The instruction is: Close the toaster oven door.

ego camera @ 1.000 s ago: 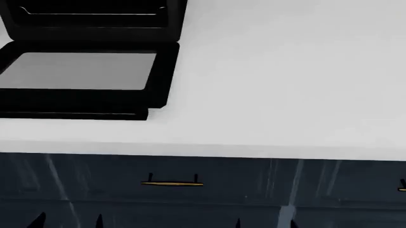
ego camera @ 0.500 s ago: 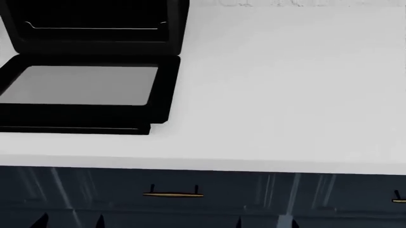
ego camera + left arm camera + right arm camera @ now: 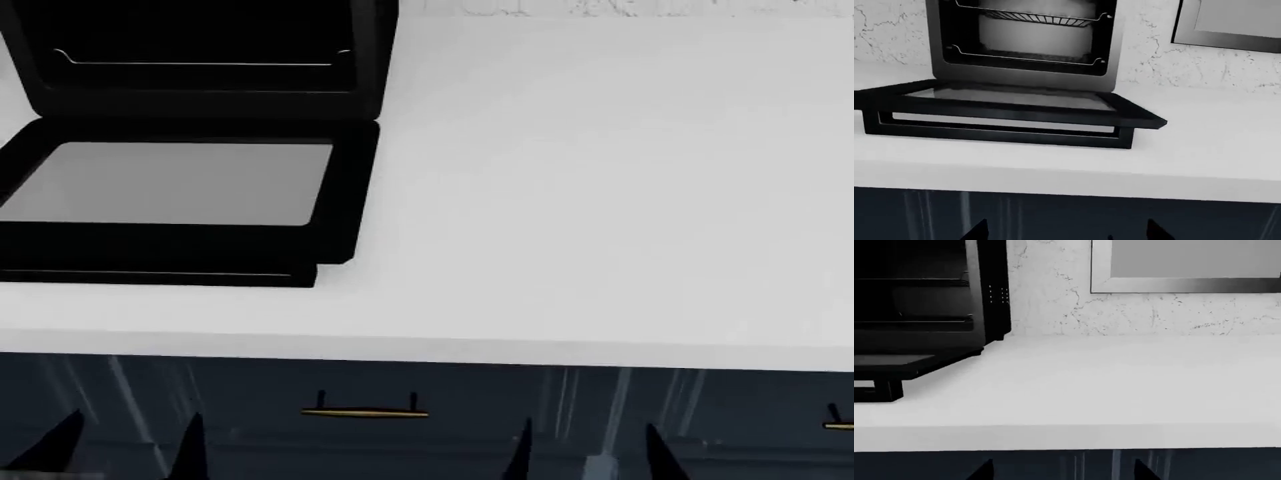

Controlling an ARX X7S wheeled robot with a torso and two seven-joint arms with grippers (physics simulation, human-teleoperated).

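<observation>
The toaster oven [image 3: 200,50] stands at the counter's far left, black, with wire racks [image 3: 1034,20] inside. Its door [image 3: 174,185] is open and lies flat towards me, grey glass up, with the handle bar [image 3: 997,131] at its front. The oven [image 3: 921,300] and the door's edge [image 3: 887,362] also show in the right wrist view. My left gripper [image 3: 127,450] is open and empty, low in front of the cabinet, below the door's front edge [image 3: 1067,235]. My right gripper [image 3: 591,455] is open and empty, right of the oven, below the counter edge [image 3: 1063,474].
The white counter [image 3: 601,200] stretches right of the oven. Dark-blue drawers with brass handles [image 3: 363,410] run under it, another handle [image 3: 841,422] at the right. A marbled wall with a framed panel [image 3: 1187,265] stands behind.
The head view has tilted up, so oven and counter sit lower in the frame. Both pairs of fingertips reach higher into view at the bottom. The door stays flat open.
</observation>
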